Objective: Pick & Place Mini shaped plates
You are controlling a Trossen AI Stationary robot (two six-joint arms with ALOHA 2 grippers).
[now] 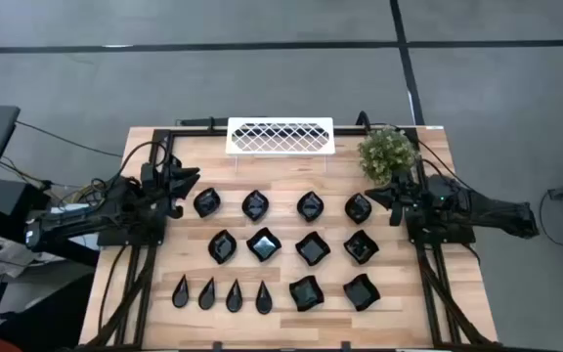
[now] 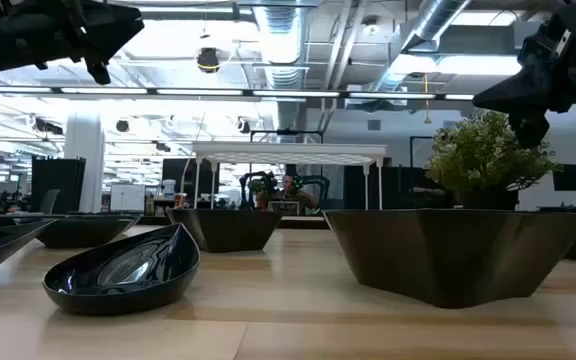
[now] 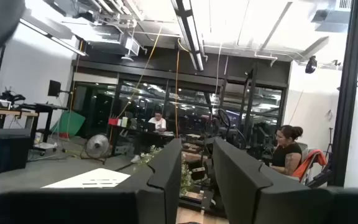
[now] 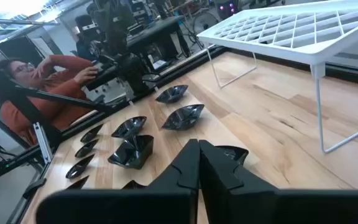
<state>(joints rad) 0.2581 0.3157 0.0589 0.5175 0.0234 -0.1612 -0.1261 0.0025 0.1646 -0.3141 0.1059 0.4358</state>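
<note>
Gleaming plates dotting wooden table

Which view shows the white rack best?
The high view: the whole rack lies flat-on at the table's far edge, its lattice top fully visible. The right wrist view shows one end close up, with two legs. The low view sees it edge-on behind the plates. The left wrist view shows no clear sight of it.

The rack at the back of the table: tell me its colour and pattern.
White, with a diamond lattice top on thin wire legs. The rack shows best in the high view.
</note>
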